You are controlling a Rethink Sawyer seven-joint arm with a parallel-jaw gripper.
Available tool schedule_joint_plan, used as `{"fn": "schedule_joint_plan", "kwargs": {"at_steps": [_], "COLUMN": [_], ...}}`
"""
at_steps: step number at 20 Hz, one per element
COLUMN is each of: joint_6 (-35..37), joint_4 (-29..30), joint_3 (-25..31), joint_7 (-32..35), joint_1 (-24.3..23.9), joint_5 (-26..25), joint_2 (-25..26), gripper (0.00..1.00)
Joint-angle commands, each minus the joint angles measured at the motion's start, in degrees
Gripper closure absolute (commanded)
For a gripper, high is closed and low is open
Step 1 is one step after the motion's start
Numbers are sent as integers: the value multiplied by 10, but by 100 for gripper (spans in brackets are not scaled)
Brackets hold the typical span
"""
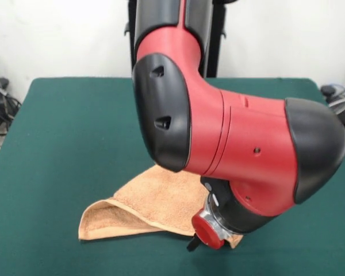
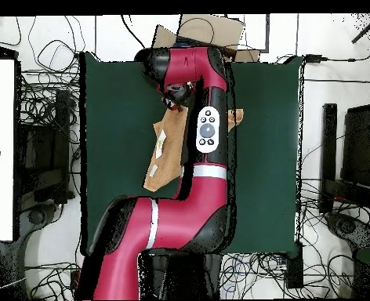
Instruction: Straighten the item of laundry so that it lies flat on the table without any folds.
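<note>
Wall: a plain white wall (image 1: 57,34) stands behind the scene in the front view, evenly lit with no hard shadows.
Floor: a pale, whitish floor (image 2: 313,117) shows all round in the overhead view.
Cables: tangled black cables (image 2: 51,102) lie across the floor on both sides and along the lower edge; more dark cables (image 1: 0,103) bunch at the left edge of the front view.
Cardboard: an open brown cardboard box stands at the top of the overhead view.
Panel: a large white rectangular panel (image 2: 0,149) fills the left edge.
Equipment: dark boxy equipment (image 2: 357,157) stands at the right.
</note>
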Motion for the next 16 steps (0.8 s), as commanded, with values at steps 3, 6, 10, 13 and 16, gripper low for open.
{"fn": "schedule_joint_plan", "kwargs": {"at_steps": [3,6,10,13,16], "joint_6": [47,37,37,39,39], "joint_4": [42,51,46,41,35], "joint_3": [22,24,32,43,56], "joint_7": [111,113,115,114,112], "joint_1": [-2,-3,0,0,1], "joint_5": [5,14,20,27,34], "joint_2": [15,12,18,21,23], "gripper": [0,0,0,0,0]}}
